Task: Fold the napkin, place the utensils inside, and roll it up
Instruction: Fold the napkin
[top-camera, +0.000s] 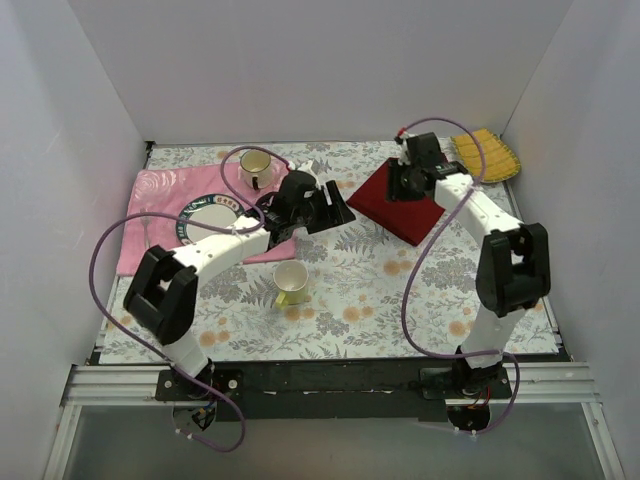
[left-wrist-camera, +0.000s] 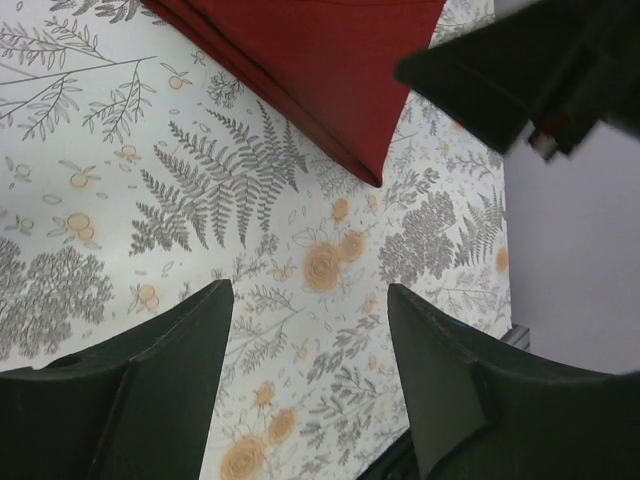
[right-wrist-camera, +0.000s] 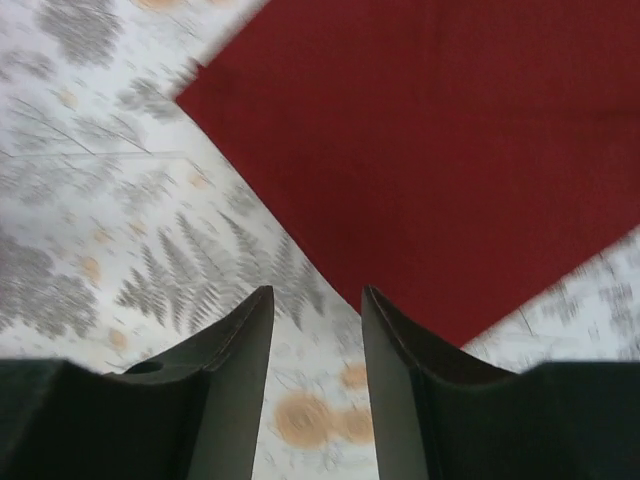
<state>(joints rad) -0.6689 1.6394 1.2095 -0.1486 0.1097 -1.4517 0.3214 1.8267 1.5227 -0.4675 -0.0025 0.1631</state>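
The dark red napkin (top-camera: 385, 207) lies flat at the back right of the table, one corner pointing toward the near side. In the left wrist view its near edge (left-wrist-camera: 310, 70) looks doubled. My right gripper (top-camera: 405, 182) hovers over the napkin's left part, open, with only tablecloth and the napkin's edge (right-wrist-camera: 440, 150) past its fingertips (right-wrist-camera: 317, 300). My left gripper (top-camera: 338, 208) stands open just left of the napkin, nothing between its fingers (left-wrist-camera: 310, 300). I cannot make out the utensils in any view.
A pink patterned cloth (top-camera: 150, 205) at the left carries a plate (top-camera: 210, 220). One cup (top-camera: 255, 166) stands behind it, another (top-camera: 290, 283) in the middle front. A yellow ribbed cloth (top-camera: 490, 155) lies at the back right. White walls enclose the table.
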